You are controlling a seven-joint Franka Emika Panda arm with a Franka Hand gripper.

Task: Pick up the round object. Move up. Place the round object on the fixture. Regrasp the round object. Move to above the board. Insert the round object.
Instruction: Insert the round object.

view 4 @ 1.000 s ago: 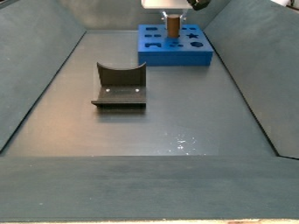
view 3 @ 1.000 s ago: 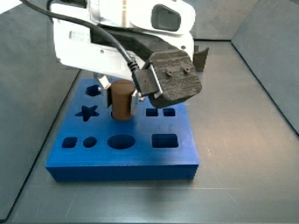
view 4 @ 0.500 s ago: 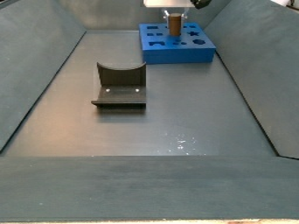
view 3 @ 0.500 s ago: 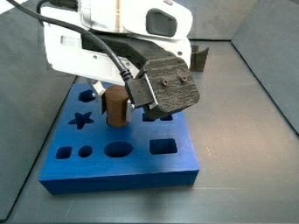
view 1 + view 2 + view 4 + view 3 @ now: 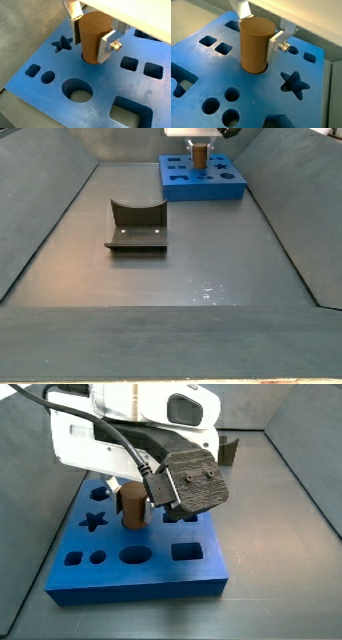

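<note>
Gripper (image 5: 93, 37) clamping the peg (image 5: 93, 37); since a second ago we have moved it slightly sideways in the board's (image 5: 53, 70) round hole, insertion under way.

Gripper (image 5: 92, 31)-held upright brown peg (image 5: 93, 37) entering blue board (image 5: 47, 55)

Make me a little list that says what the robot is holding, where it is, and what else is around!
gripper: over the board, shut on the peg
held thing: brown wooden cylinder peg, upright
peg's lower end: in a round hole beside the star hole
board: thick blue slab with shaped holes
fixture: dark notched bracket, on the grey floor, apart from the board
</note>
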